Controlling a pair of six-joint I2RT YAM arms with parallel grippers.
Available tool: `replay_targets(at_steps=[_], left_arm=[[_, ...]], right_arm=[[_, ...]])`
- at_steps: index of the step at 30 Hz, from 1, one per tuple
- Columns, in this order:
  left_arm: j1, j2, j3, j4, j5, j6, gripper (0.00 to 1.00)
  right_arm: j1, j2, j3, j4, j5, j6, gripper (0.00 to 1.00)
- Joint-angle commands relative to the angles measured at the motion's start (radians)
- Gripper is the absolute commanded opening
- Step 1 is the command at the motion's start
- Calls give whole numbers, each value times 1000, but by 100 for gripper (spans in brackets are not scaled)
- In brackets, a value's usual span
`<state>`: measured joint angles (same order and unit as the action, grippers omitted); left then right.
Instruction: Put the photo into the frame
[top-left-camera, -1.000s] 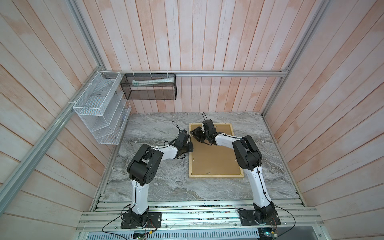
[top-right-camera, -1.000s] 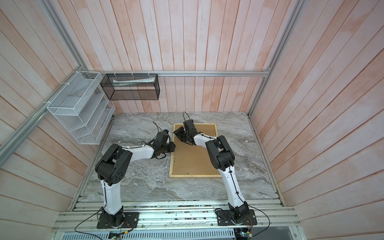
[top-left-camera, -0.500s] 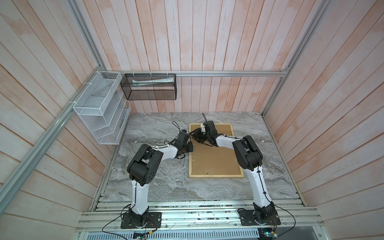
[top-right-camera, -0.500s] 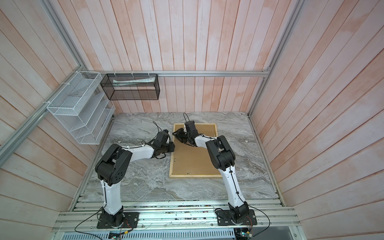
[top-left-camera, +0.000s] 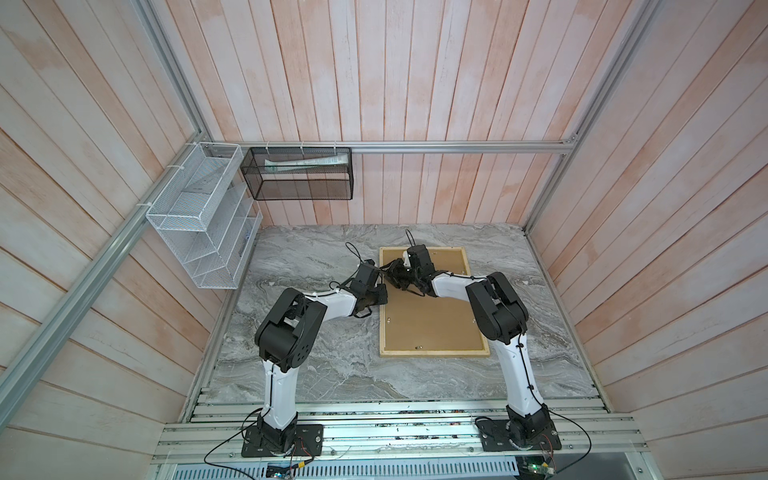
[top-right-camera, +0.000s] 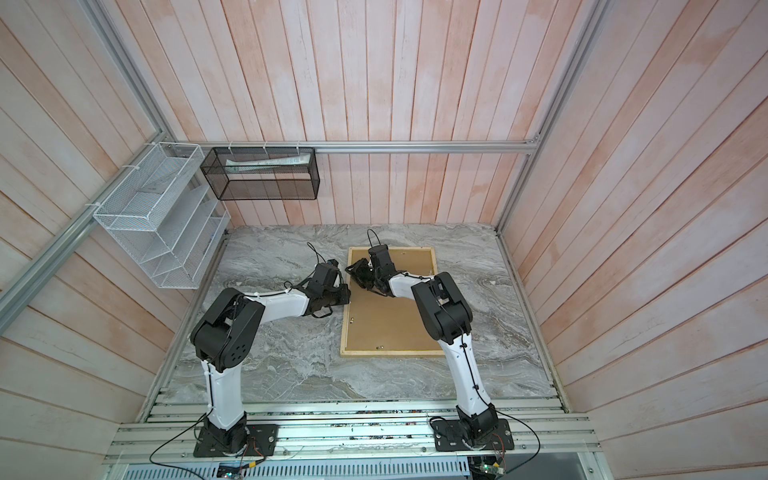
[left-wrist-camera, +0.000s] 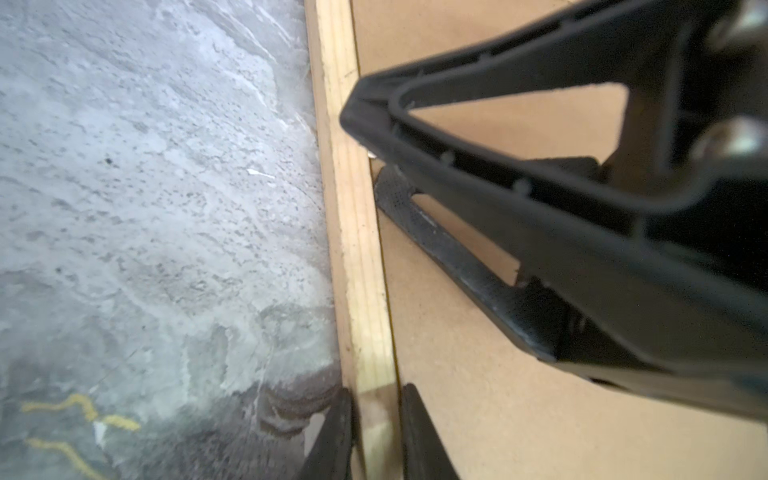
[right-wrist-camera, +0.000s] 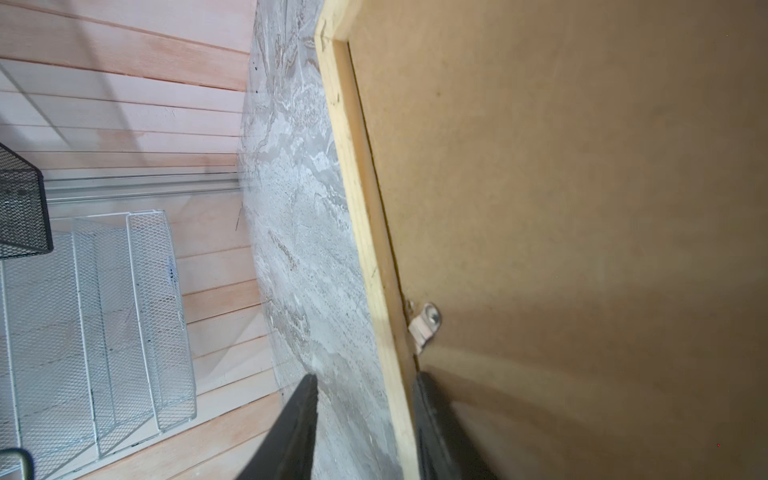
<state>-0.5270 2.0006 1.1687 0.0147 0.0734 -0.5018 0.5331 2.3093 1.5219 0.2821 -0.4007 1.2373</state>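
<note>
While the frame (top-left-camera: 434, 353) lies flat and face down on the grey marble table (top-left-camera: 316, 365), right of the middle in both top views, both arms reach to its left rail, in the far half. Inside the frame only the brown backing board (top-left-camera: 432, 320) shows; the photo itself cannot be seen in any view.

The left gripper (left-wrist-camera: 376, 419) comes in low from the table side and is clamped on the pale wood rail, one finger against the outer edge and the other against the inner edge, over the board.

The right gripper (right-wrist-camera: 363, 382) straddles the same rail a little farther along, near the left one but apart from it. Its jaws stand apart. The outer finger hangs over the table, clear of the wood. The inner finger sits just inside the rail, on the board. A small metal tab (right-wrist-camera: 426, 322) lies on the board at the rail's inner edge, just beyond that inner finger.

On the walls hang a white wire rack (top-left-camera: 199, 232) and a black mesh basket (top-left-camera: 299, 183).
</note>
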Motion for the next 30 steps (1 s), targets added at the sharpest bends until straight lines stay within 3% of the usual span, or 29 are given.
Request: replay_targets(at_steps=[1,10,24,30], left_arm=[[-19,11,5,-19,56,6,20],[-19,10,-1,-13,45,1,20],[-34,13,3,-8,89,41,19],[-37,13,5,-5,101,48,19]], right_arm=[[-2,31,-33,-185,116,49,41],[-5,20,-4,-217,167,98,41],[15,151,117,-311,166,136,40],[40,159,146,-429,286,187,40]])
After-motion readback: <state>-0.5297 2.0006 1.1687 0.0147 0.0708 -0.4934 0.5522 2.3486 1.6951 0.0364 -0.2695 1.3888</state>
